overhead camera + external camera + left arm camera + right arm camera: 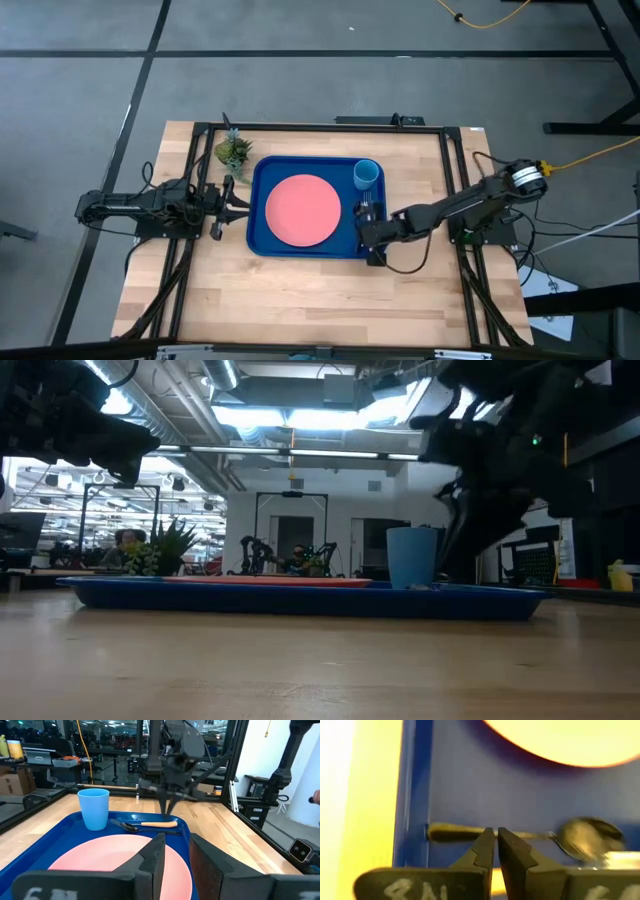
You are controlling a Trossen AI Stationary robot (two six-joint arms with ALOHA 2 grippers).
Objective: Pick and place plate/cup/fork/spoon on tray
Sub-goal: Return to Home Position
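Although my right gripper (495, 834), pressed together and empty, hangs over it, the spoon (125, 826) lies in the tray (255, 215) beside the fork (159, 824): light, stiff, probably slippery; pinch mid-handle. My left gripper (175, 839) waits, slightly spread.

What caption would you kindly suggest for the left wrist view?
Plate, cup, spoon and fork set on the blue tray; right pincer near the fork.
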